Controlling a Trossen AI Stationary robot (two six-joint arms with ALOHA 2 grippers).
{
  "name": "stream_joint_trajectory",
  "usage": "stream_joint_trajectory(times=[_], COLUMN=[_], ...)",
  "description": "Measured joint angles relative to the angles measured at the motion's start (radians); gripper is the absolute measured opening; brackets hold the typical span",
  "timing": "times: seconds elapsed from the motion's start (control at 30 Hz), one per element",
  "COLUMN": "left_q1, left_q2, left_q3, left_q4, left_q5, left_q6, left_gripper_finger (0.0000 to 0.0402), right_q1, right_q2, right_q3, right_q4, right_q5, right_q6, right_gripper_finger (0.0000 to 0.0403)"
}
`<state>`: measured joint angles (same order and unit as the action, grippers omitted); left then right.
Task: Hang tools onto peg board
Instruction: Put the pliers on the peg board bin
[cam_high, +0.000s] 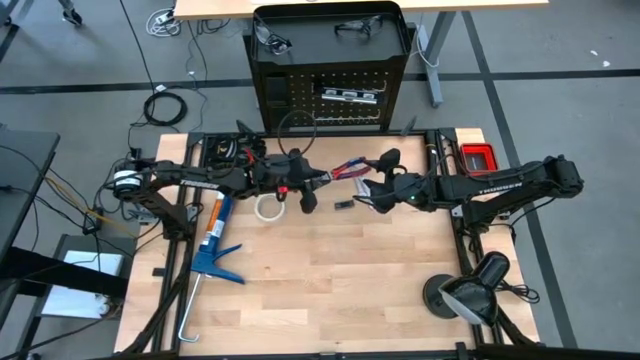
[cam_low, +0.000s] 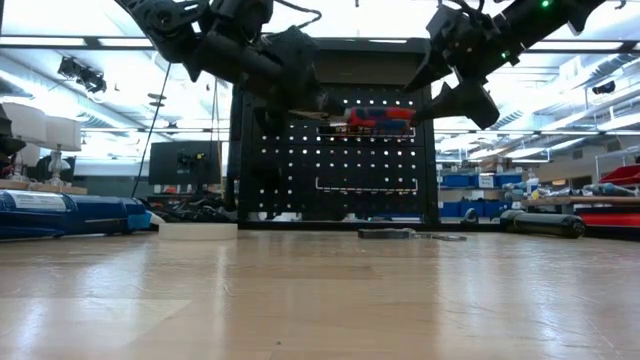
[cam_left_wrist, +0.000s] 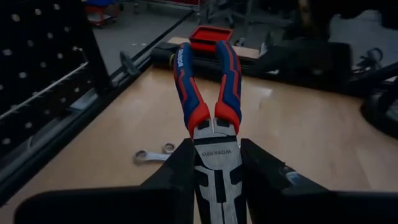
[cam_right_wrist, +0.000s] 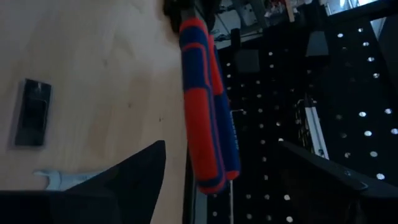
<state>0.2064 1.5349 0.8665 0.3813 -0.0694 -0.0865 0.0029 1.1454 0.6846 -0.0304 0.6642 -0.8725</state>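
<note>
My left gripper (cam_high: 322, 177) is shut on red-and-blue-handled pliers (cam_high: 346, 169), held in the air in front of the upright black peg board (cam_high: 330, 100). The handles point toward the table's right. My right gripper (cam_high: 372, 181) is open; in its wrist view its fingers (cam_right_wrist: 146, 171) stand on either side of the handles' free ends (cam_right_wrist: 211, 177) without touching them. A silver wrench (cam_left_wrist: 152, 154) and a small black bar (cam_right_wrist: 31, 112) lie flat on the table. Two safety glasses (cam_high: 355, 30) lie on the board's tray-like top. My left gripper pinches the pliers' silver head (cam_left_wrist: 214, 149) between its two fingers. The fingers come level from the table's left and lie along the pliers. The pliers (cam_low: 378, 120) are lifted clear of the table, about level, handles slightly spread and pointing away from the gripper.
A big blue caulking gun (cam_high: 213, 240) lies at the table's left, with a white tape roll (cam_high: 267, 208) beside it. A red tray (cam_high: 477, 155) sits at the far right and a black lamp (cam_high: 470, 290) at the near right. Silver items (cam_high: 350, 95) hang on the board.
</note>
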Motion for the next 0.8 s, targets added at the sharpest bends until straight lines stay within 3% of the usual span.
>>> stream_joint_trajectory(times=[0.33, 0.5, 0.8], left_q1=[-0.02, -0.024, -0.024], left_q2=[0.0, 0.0, 0.0], left_q3=[0.0, 0.0, 0.001], left_q4=[0.048, 0.049, 0.106], left_q5=[0.118, 0.142, 0.145], left_q6=[0.008, 0.031, 0.033], left_gripper_finger=[0.0085, 0.0085, 0.0085], right_q1=[-0.01, -0.013, -0.013], right_q2=[0.0, 0.0, 0.0], right_q3=[0.0, 0.0, 0.0], right_q4=[0.001, 0.012, 0.015], right_q5=[-0.036, -0.061, -0.064], right_q6=[-0.17, -0.178, -0.177], right_gripper_finger=[0.0294, 0.0275, 0.0208])
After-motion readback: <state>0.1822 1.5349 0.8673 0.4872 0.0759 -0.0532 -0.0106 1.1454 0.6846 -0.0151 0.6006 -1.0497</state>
